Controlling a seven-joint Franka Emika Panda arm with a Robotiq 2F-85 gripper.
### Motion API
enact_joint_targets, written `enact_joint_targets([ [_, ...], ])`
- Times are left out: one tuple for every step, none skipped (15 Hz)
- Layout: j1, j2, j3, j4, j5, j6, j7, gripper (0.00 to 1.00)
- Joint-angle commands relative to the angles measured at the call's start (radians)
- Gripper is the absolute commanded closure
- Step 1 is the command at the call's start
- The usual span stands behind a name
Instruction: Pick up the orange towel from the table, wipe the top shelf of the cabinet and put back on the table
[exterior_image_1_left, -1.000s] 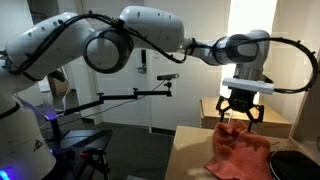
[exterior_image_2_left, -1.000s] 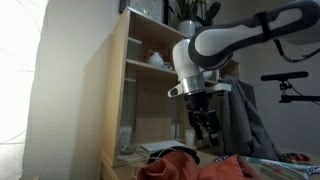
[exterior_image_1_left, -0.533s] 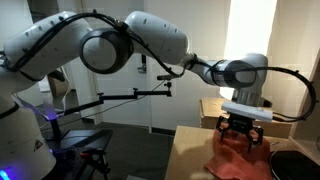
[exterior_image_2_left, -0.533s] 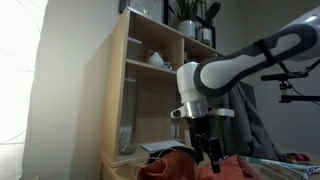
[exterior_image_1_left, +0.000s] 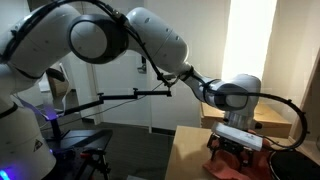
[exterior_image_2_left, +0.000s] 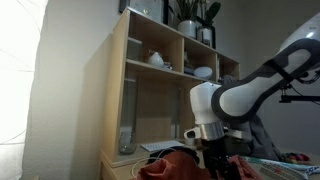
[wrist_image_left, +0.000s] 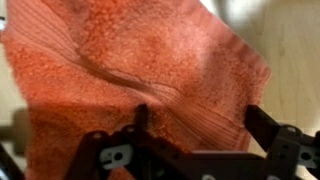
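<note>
Plainly terry cloth: orange towel (wrist_image_left: 140, 60), nubby looped pile, a flatter ribbed band along one edge, a raised crease running diagonally across the middle. Spread rumpled over a pale, smooth wooden worktop (wrist_image_left: 292, 45), with bare wood showing past the far corner in the wrist view. From both exterior views, the same towel (exterior_image_1_left: 226, 168) (exterior_image_2_left: 165, 165) as a soft crumpled heap, near the foot of a light wooden cabinet (exterior_image_2_left: 115, 90) with open shelves. Directly under the jaws, filling the whole gap between them. Jaws spread wide, gripping nothing. Two dark, angular fingers (wrist_image_left: 268, 128) set well apart, tips down at the cloth, one tip right at the crease. Actual contact with the pile hard to tell. White, glossy, rounded arm (exterior_image_1_left: 150, 35) bent low over the worktop. Small white objects (exterior_image_2_left: 155, 58) on an upper shelf, and a potted plant (exterior_image_2_left: 192, 15) on the cabinet top.
</note>
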Motion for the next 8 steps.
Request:
enact_joint_targets([
  [-0.011,-0.105,0.011,-0.177,-0.018,0.048,-0.004,0.0],
  [-0.008,-0.116,0.009,-0.193,-0.025,0.051,-0.005,0.07],
  [-0.01,-0.125,0.012,-0.207,-0.022,0.056,-0.003,0.26],
  [-0.011,-0.137,0.013,-0.223,-0.021,0.063,-0.002,0.34],
  [-0.01,-0.152,0.012,-0.241,-0.025,0.073,0.001,0.41],
  [-0.008,-0.166,0.011,-0.258,-0.029,0.083,0.002,0.51],
  [-0.009,-0.183,0.012,-0.278,-0.029,0.098,0.004,0.58],
  [-0.011,-0.199,0.013,-0.298,-0.03,0.115,0.002,0.65],
])
